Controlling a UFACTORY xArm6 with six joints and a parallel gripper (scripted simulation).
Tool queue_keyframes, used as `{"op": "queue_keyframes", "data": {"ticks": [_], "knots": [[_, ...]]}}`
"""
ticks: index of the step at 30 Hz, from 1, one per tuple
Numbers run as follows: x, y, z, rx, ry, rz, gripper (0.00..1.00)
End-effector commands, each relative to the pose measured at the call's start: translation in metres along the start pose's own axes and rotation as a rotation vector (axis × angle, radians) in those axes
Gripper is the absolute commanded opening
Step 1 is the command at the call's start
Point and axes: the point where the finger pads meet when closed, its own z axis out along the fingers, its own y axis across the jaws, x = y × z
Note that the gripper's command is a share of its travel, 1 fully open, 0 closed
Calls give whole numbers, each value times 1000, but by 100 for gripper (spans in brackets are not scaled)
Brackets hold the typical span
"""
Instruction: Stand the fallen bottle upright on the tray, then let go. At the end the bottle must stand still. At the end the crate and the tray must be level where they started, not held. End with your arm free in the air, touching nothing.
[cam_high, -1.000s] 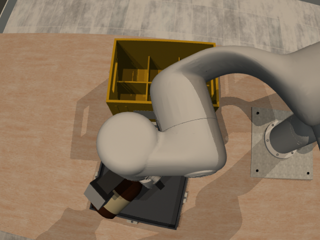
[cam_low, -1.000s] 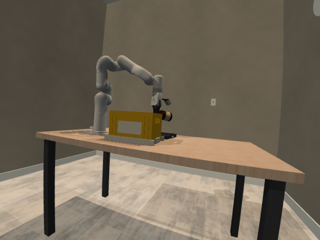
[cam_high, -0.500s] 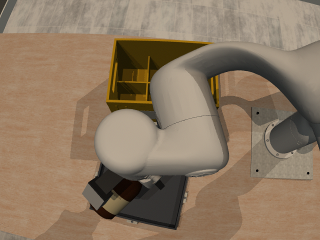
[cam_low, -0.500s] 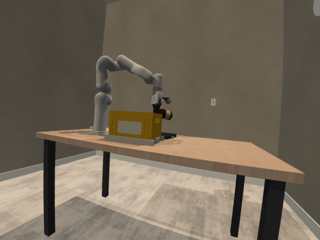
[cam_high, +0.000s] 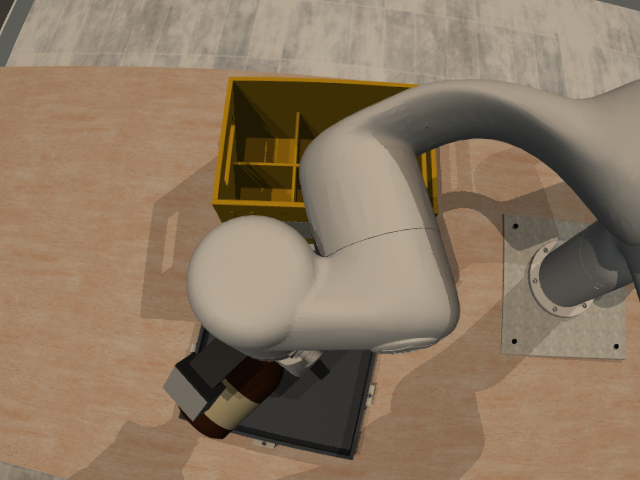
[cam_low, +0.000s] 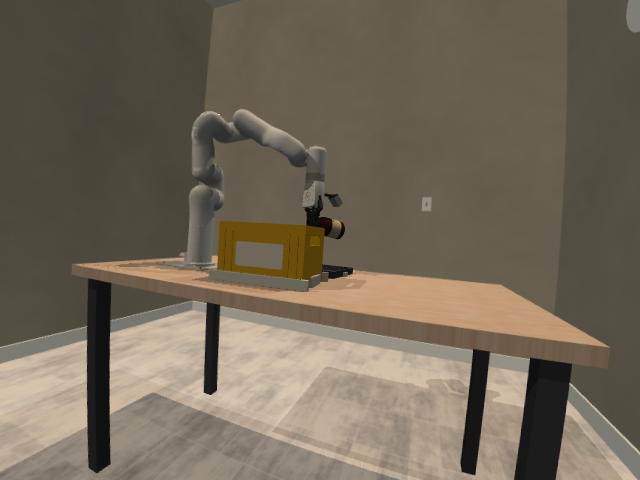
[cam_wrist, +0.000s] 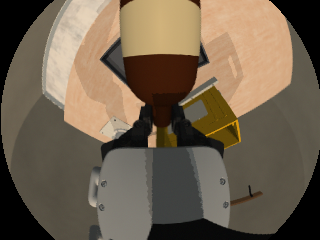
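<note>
tool (cam_wrist: 162, 118): clamped on the bottle's neck, dark fingers pinching either side just below the shoulder.
bottle (cam_wrist: 160, 39): dark brown with a cream label band; carried in the air, lying near horizontal, base pointing away from the wrist. From above its base end juts past the tray's near-left corner.
tray (cam_high: 320, 413): dark, shallow, flat on the tabletop (cam_high: 77, 206) directly under the load; the exterior view shows the bottle well above it.
crate (cam_high: 258, 155): yellow, divided into compartments, just beside the tray's far edge; arm link overhangs it.
step in hand: judged to be the re-orienting, swinging the base down before lowering.
how to do it well: rotate the wrist until the base faces the tray squarely; shift inward so the base lands on the tray floor, not the rim; descend slowly.
watch: a neck grip gives a long lever, so the bottle may swing or slip; keep clear of the crate wall.
release: only once the base sits flat; part the fingers, then lift straight up.
</note>
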Motion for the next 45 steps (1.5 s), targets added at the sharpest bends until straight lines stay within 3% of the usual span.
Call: {"op": "queue_keyframes", "data": {"ticks": [1,26,45], "knots": [[1,1,-2,-3,4,0,0],[1,1,-2,-3,4,-9,0],[1,1,-2,-3,4,-230,0]]}}
